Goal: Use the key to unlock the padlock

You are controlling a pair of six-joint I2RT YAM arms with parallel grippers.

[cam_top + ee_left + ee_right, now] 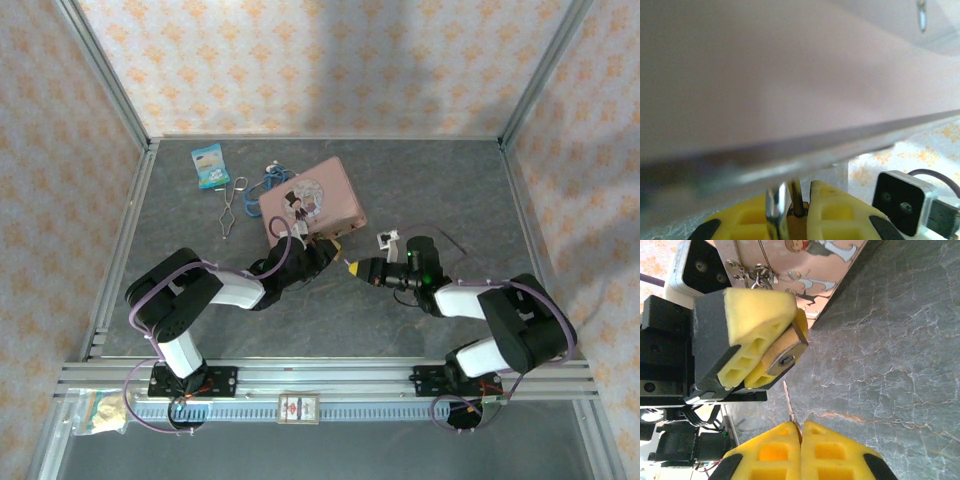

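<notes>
Right wrist view: R gripper [801,432] has its jaws pinched tight on the key [789,402], with the blade sticking out ahead. L gripper [771,347] is clamped on the padlock [785,357], brass body squeezed betw. the yellow pads, and the keyhole [786,360] faces the key. The lock is held up off the table [890,365], just beside the pink tin [805,265].

Progress, by my read: both grasps are done and the two arms have met. The key tip is just short of the keyhole, not in, and sits a bit off to one side of the slot.

Left to do: line up the blade w/ the slot, insert, turn, pop the shackle. Left wrist view shows the shackle's silver legs going down into the body betw. the pads, so prob. locked.
</notes>
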